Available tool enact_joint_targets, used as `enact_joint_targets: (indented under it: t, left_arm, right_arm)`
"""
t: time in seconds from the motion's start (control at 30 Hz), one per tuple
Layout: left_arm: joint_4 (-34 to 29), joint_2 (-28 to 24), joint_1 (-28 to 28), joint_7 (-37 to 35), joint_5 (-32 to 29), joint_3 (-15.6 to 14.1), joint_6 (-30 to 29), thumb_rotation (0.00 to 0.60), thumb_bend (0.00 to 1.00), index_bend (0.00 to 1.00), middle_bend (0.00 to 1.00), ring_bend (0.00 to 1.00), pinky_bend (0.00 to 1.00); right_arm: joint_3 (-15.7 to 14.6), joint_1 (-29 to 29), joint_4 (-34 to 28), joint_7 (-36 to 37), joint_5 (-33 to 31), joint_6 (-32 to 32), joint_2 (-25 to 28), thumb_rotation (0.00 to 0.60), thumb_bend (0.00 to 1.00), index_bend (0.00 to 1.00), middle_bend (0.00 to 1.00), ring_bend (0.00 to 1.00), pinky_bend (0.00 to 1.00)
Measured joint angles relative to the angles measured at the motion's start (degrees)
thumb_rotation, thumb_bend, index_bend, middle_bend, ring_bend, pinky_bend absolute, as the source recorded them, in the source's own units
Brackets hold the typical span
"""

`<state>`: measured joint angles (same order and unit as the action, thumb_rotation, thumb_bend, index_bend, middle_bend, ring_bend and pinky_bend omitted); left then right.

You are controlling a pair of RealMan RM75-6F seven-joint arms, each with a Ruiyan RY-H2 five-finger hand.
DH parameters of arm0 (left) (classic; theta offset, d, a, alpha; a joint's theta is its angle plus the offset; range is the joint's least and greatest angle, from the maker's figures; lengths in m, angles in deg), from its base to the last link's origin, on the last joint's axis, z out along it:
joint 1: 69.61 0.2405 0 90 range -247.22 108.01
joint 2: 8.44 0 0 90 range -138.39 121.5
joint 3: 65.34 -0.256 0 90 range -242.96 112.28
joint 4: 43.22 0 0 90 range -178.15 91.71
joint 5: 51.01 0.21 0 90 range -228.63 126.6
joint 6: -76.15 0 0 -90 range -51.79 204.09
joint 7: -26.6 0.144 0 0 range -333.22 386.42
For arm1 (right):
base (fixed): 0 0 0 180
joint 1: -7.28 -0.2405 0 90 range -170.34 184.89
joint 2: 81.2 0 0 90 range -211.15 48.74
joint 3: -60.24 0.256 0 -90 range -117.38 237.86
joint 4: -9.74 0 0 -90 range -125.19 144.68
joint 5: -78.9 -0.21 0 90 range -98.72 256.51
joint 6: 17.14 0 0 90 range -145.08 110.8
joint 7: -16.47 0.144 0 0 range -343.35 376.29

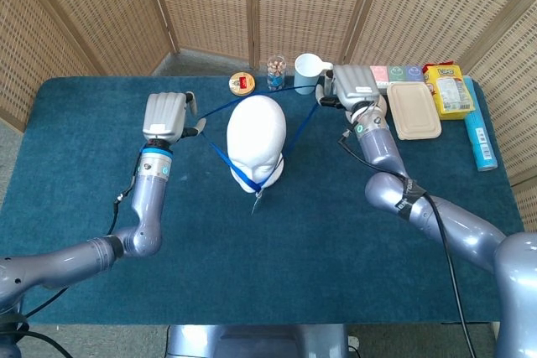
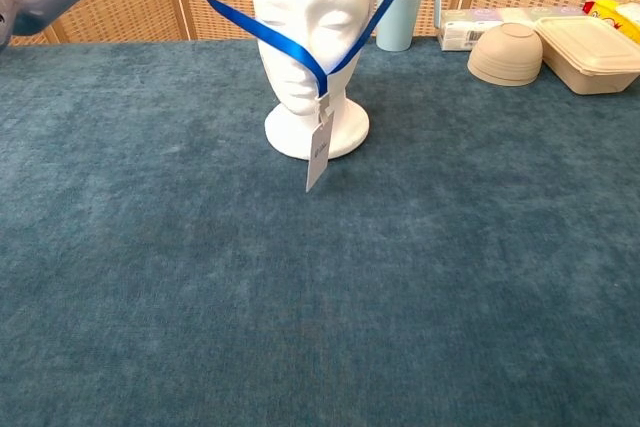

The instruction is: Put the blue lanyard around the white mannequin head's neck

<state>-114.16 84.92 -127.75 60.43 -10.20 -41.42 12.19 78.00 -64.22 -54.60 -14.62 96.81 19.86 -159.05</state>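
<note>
- The blue ribbon lanyard [image 2: 290,42] is stretched into a wide loop around the white foam mannequin head [image 1: 257,133]. Its front V lies at the chin and its white badge card [image 2: 318,152] hangs before the base.
- The mannequin head stands on the dark blue tabletop [image 1: 277,249], towards the far edge, midway along it.
- The left hand [image 1: 164,115] and right hand [image 1: 353,85] hold the strap on opposite sides, which keeps the loop open.
- Fingers appear curled on the strap; the exact pinch cannot be told.

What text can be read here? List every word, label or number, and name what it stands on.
None can be read for certain.
Badge card on the blue lanyard: too small.
Yellow packet: blurred print.
Round tin: blurred red label.
Blue tube: markings too small.
Carton row: illegible.
</note>
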Motion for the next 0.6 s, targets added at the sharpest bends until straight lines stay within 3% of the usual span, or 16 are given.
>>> enact_joint_targets:
  t: [0.1,0.33,0.5,0.6]
  left_arm:
    - [-0.58,-0.30,0.08,0.45,-0.45,0.05,0.16,0.427,0.25,0.53,0.58,0.56,0.77]
    - [-1.42,-0.70,0.04,1.11,-1.32,0.19,0.66,0.425,0.23,0.48,0.48,0.47,0.68]
    - [-3.16,-2.02,0.45,1.31,-2.43,0.24,1.51,0.430,0.20,0.37,0.38,0.34,0.47]
    - [-4.75,-3.20,1.19,0.69,-2.25,0.11,1.48,0.429,0.20,0.34,0.37,0.33,0.44]
  right_arm:
    - [-0.60,-0.19,-0.10,0.19,-0.62,-0.27,0.41,0.096,0.52,0.48,1.00,1.00,1.00]
    - [-1.82,-0.64,-0.17,0.30,-1.88,-0.05,0.87,0.074,0.48,0.46,1.00,1.00,1.00]
    - [-1.95,-0.37,-1.32,0.72,-1.98,2.16,1.52,0.061,0.45,0.45,1.00,1.00,1.00]
    - [-1.03,0.49,-3.05,2.60,-0.93,4.22,2.25,0.061,0.44,0.45,0.99,1.00,1.00]
